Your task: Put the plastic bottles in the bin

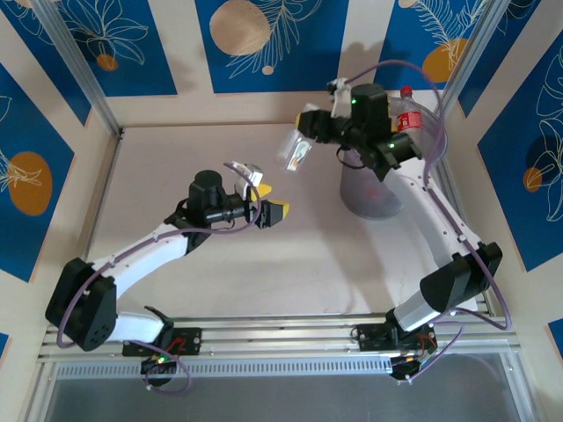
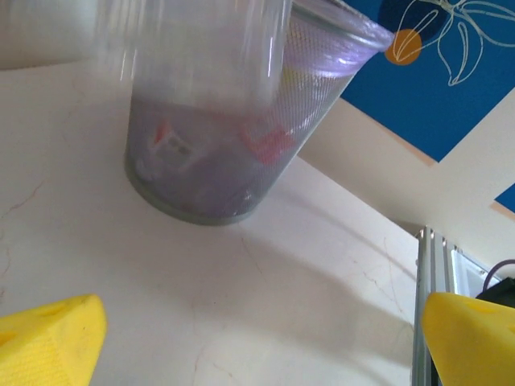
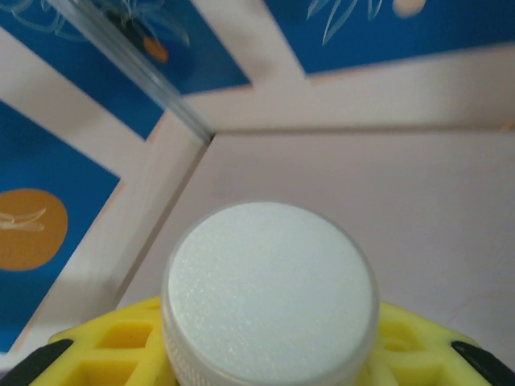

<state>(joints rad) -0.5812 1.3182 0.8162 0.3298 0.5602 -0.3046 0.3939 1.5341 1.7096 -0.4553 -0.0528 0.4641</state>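
Your right gripper (image 1: 307, 124) is pinched on the white cap (image 3: 269, 293) of a clear bottle (image 1: 296, 155), which hangs beside the bin (image 1: 369, 198) on its left, not over the mouth. Let go here and it likely drops on the table (image 1: 220, 264). Held by the cap alone, it may swing or slip in transit. Your left gripper (image 1: 262, 195) is spread wide and empty nearby, so mind a knock.

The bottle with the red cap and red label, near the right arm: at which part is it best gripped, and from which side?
Probably the red-labelled body of the bottle, jaws across its width: it is straight-sided there, while the cap end narrows. Come from above: the frame post stands close on its right and the right arm covers its near end.
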